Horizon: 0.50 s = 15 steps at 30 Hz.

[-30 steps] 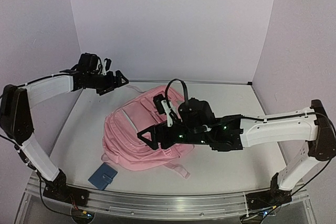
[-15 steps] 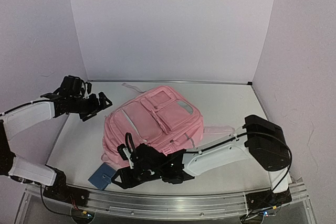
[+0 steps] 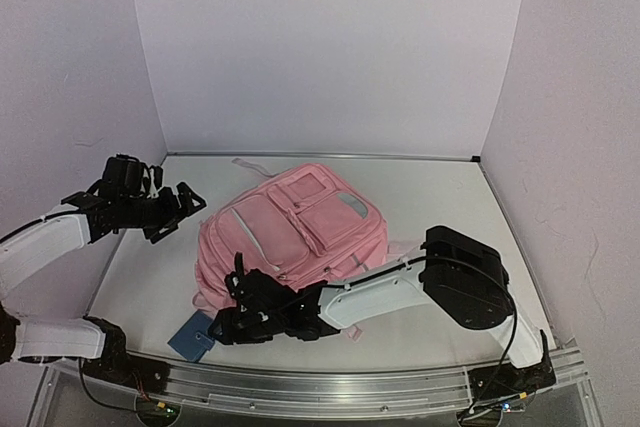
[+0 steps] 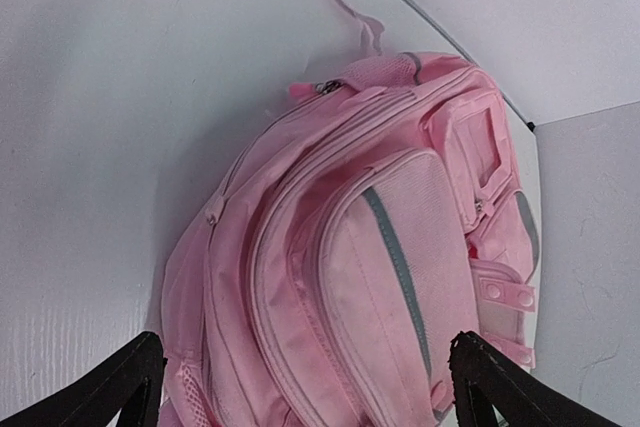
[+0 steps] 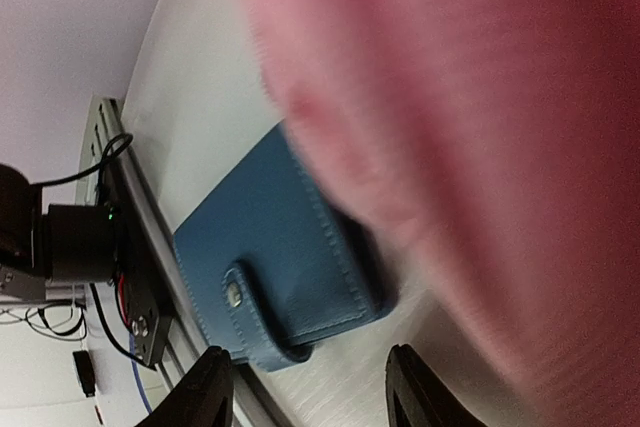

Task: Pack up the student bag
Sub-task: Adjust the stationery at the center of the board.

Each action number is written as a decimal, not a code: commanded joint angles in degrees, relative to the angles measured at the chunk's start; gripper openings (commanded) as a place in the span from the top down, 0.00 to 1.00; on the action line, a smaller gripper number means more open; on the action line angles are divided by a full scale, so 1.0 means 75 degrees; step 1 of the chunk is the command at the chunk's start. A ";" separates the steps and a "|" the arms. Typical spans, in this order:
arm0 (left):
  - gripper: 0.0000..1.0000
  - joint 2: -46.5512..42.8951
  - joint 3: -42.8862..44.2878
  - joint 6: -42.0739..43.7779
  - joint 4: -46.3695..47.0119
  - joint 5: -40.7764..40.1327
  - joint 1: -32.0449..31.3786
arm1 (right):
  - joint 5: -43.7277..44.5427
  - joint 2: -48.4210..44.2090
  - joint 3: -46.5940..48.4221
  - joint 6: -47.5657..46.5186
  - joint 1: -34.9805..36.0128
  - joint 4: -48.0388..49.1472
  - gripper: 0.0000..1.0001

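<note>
Now the right gripper (image 5: 308, 392), jaws parted and empty, sits low with the wallet (image 5: 275, 272) just ahead, tucked against the near-left corner of the bag (image 3: 300, 227) at mid-table. The left gripper (image 3: 180, 212) hangs wide open, farther off.

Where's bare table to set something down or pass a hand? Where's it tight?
Free: the table right of the student bag up to the right wall, plus a narrow strip between bag and back wall. Crowded: front-left corner, where the right end effector sits at the blue wallet beside the bag.
</note>
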 commanded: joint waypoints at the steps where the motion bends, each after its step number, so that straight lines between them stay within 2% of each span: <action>1: 0.00 -0.0189 -0.0546 -0.0379 -0.0160 0.0128 0.0036 | 0.0122 0.0358 0.0290 0.0844 -0.0180 -0.0084 0.50; 15: 0.00 -0.0395 -0.0966 -0.0531 -0.0007 0.0120 0.0037 | -0.0244 0.1240 0.1320 0.1264 -0.0180 0.0137 0.64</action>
